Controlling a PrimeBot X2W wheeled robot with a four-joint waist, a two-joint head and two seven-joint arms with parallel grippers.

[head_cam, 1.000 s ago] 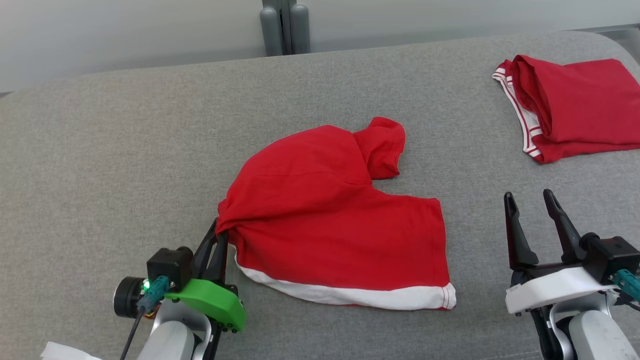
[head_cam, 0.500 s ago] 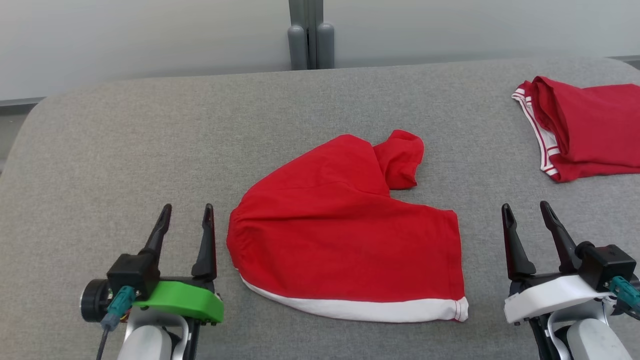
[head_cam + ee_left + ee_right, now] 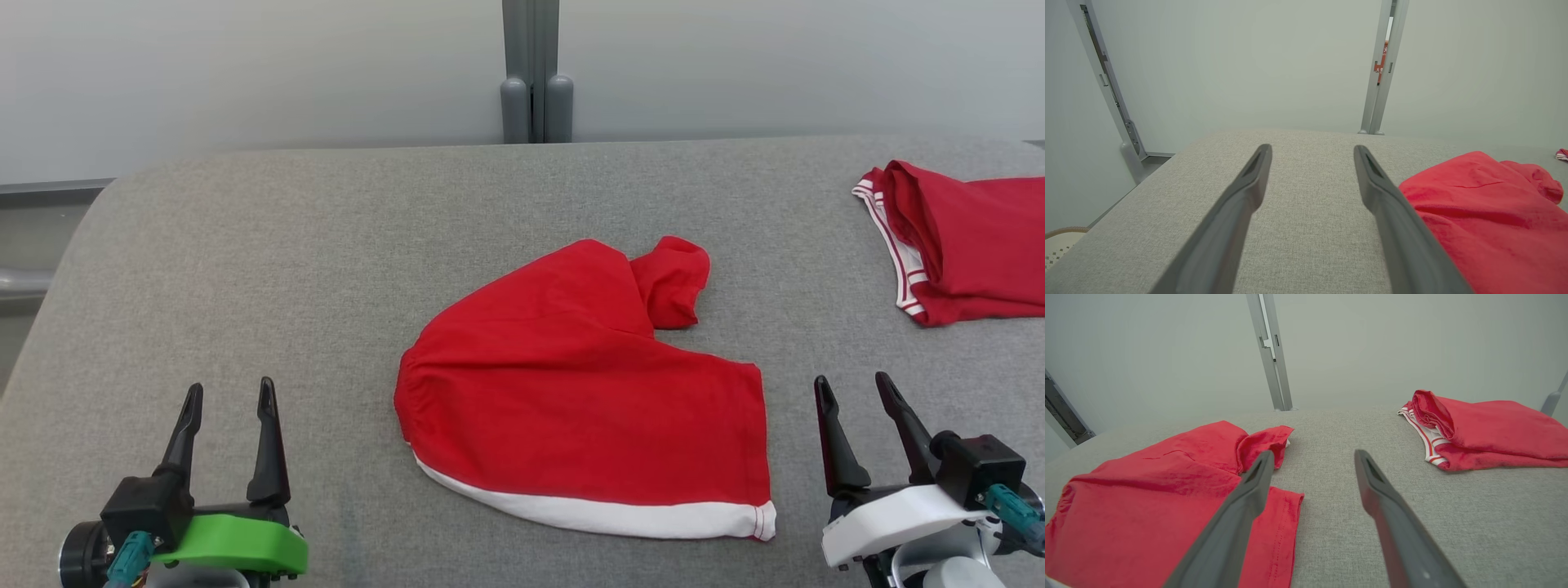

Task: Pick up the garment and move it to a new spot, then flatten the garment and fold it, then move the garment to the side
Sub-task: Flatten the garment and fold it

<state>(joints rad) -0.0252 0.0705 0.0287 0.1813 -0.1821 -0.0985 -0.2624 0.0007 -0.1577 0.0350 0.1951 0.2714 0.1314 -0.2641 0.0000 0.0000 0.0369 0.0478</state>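
Both jaws stand open as the left gripper (image 3: 229,385) and right gripper (image 3: 851,380) flank a rumpled red garment (image 3: 588,384). A folded red garment (image 3: 971,245) lies far right.

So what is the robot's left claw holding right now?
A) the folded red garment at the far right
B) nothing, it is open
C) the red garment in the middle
B: the left gripper is open, and the red garment lies apart from it.

Garment (image 3: 588,384): red, white hem band. Folded garment (image 3: 980,245): red, white-striped trim. Table (image 3: 245,269): grey. Left pincer (image 3: 229,385): dark, green mount.
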